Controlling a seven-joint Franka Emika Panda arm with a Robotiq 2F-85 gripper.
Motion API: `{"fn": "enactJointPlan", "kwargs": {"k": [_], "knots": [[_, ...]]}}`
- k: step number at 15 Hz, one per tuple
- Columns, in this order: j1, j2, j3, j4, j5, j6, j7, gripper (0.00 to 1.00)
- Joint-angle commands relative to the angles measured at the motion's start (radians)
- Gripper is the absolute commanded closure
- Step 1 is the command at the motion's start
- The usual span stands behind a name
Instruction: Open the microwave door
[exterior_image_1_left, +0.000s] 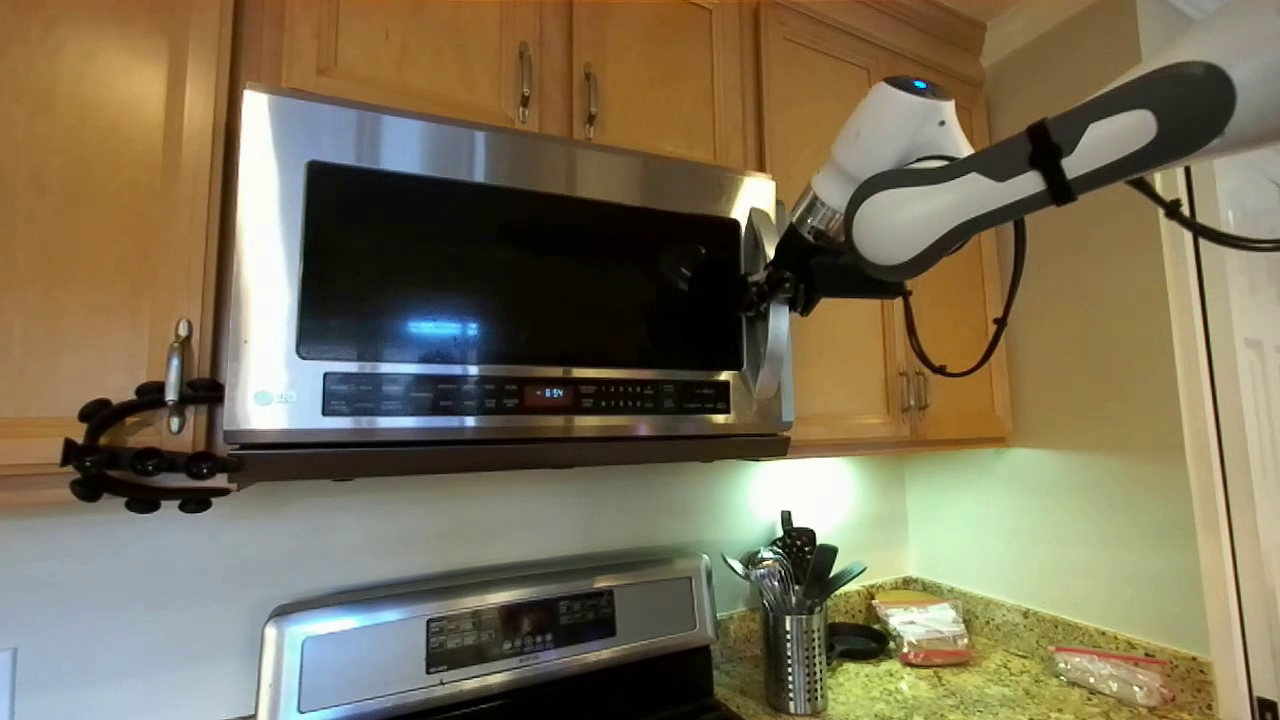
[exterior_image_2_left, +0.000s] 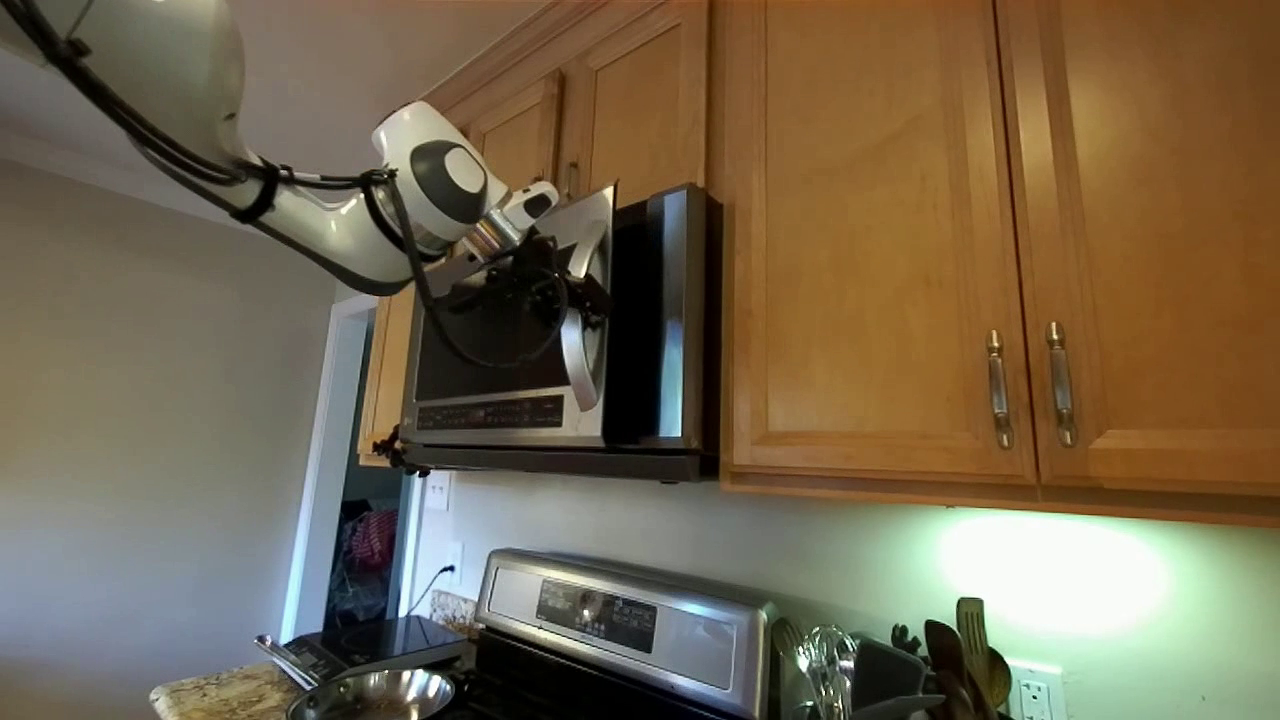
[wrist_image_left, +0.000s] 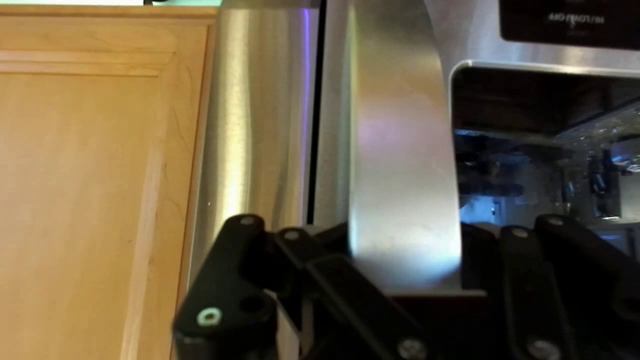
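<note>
One microwave door (exterior_image_1_left: 520, 280) hangs above one stove (exterior_image_1_left: 350, 660), the latter cut off below; the door stands ajar. One gripper (wrist_image_left: 404, 241) clasps its single handle (wrist_image_left: 402, 130) between two black fingers (wrist_image_left: 334, 241), their tips hidden. One robot arm (exterior_image_1_left: 950, 210) runs out of frame in both exterior views. In an exterior view, two plastic bags (exterior_image_1_left: 922, 630) lie near one metal cup (exterior_image_1_left: 795, 665) of utensils (exterior_image_1_left: 820, 570) too bunched to count.
</note>
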Motion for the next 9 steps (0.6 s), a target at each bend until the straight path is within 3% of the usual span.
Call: {"fn": "enactJointPlan", "kwargs": {"k": [1,4,9], "knots": [[0.023,-0.097,0.078,-0.063,-0.004,-0.096,0.046,0.71],[0.02,-0.144,0.107,-0.068,0.0,-0.197,0.054,0.61],[0.022,-0.198,0.125,-0.067,0.014,-0.271,0.076,0.27]]}}
